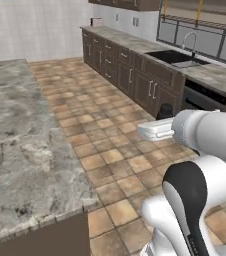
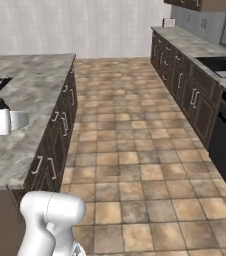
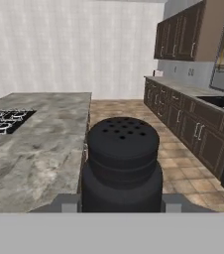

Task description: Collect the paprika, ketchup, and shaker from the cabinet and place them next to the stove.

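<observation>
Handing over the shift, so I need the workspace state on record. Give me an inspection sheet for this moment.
Surface: grey stone island counter, bare near the hand.
Job's things: shaker held in the hand; stove at the counter's far left.
Clutter: nothing seen.
Grippers: hand shut on the shaker.
Cables: nothing seen.
Surroundings: tiled floor, dark lower cabinets, sink, wall cabinet.

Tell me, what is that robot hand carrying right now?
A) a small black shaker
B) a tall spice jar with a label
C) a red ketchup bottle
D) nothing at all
A: in the hand view a squat black shaker with holes in its top sits right between the fingertips of the gripper, with the island counter and the stove beyond it.
</observation>
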